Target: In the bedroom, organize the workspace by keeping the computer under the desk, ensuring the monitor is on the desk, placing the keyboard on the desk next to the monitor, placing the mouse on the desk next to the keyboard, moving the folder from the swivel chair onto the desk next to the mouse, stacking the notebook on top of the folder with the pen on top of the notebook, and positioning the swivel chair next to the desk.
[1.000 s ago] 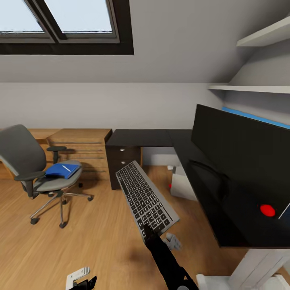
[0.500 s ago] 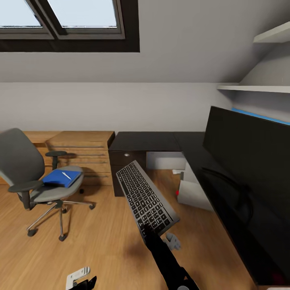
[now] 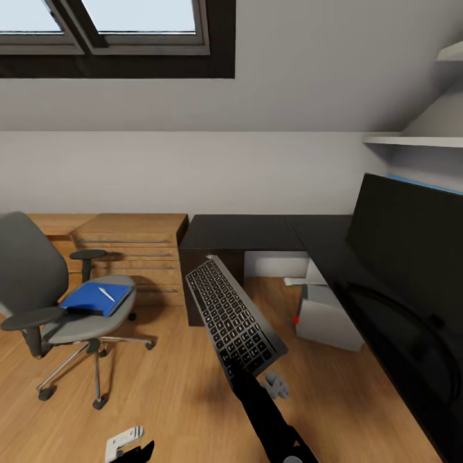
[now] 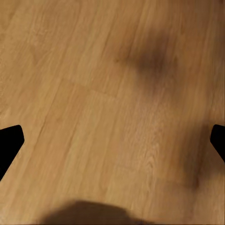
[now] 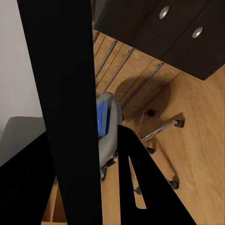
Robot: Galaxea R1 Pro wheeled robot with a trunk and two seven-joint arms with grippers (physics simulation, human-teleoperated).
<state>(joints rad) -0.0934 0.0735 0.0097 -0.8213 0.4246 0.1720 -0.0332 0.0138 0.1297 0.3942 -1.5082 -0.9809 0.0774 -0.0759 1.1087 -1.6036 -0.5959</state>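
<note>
Right gripper [image 3: 239, 366] clamped on keyboard's [image 3: 233, 315] near end | left fingers [image 4: 10, 143] apart | keyboard: stiff, light, long; end-grip levers

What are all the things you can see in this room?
keyboard: one, dark keys, silver frame, held up over the floor
monitor: one, black, on the desk
desk: one, black, L-shaped
computer: one, light grey, under the desk
swivel chair: one, grey, left side
folder: one, blue, on the chair seat
pen: one, white, atop the folder
dresser: one, wooden, by the wall
right gripper: black, fingers shut on the keyboard
left gripper: open, over the floor
</note>
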